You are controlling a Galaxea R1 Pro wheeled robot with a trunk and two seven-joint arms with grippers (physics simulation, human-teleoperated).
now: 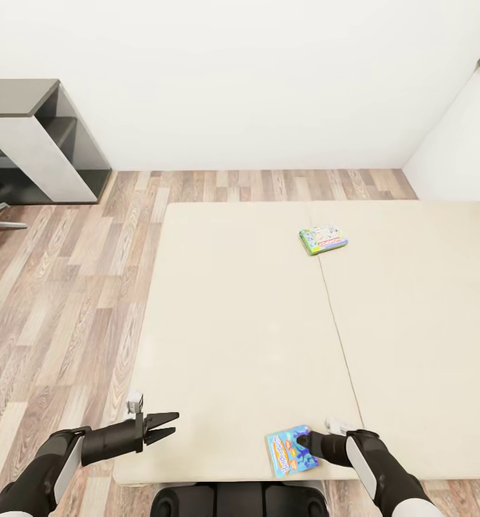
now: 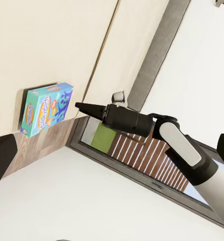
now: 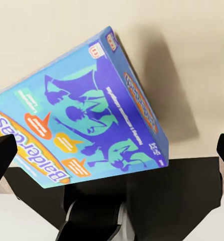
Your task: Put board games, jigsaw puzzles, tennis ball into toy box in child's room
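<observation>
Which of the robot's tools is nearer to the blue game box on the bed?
The right tool is nearer: it is right at the blue game box's edge. The left tool hovers well off to the side, over the bed's near edge.

Two matte black arms with glossy white forearm panels (image 1: 360, 459) (rounded, shell-like). Slim black tapered left pincer (image 1: 166, 425) with pointed fingers (image 1: 169, 416), a small pale grey block (image 1: 134, 402) mounted above the wrist. Black right pincer (image 1: 302, 439). Dark rounded base (image 1: 240, 500) below.
</observation>
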